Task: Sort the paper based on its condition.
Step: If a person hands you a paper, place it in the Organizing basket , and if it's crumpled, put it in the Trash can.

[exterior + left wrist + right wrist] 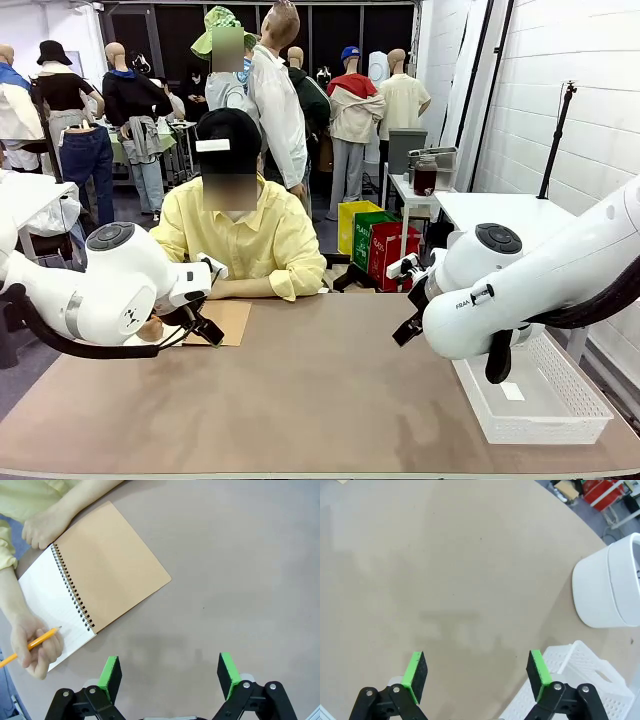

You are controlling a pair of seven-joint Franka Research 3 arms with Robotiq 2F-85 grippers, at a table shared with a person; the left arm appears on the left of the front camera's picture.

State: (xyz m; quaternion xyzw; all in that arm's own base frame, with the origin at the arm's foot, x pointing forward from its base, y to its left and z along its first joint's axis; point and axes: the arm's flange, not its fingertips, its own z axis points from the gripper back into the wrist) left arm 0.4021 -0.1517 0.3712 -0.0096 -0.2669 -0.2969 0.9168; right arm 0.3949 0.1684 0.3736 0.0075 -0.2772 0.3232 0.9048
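"What sat on the bench?"

"A spiral notebook lay open and flat at the far left, just before the person. A white slotted basket stood at the right edge, well apart from it."

The broad brown counter lies bare across its middle and near edge, leaving wide passage. At the far left an open spiral-bound notebook with brown kraft cover stands in the way. The person's writing hand with an orange pencil rests on its page, the other hand just beside its corner. A white perforated plastic basket blocks the right edge.
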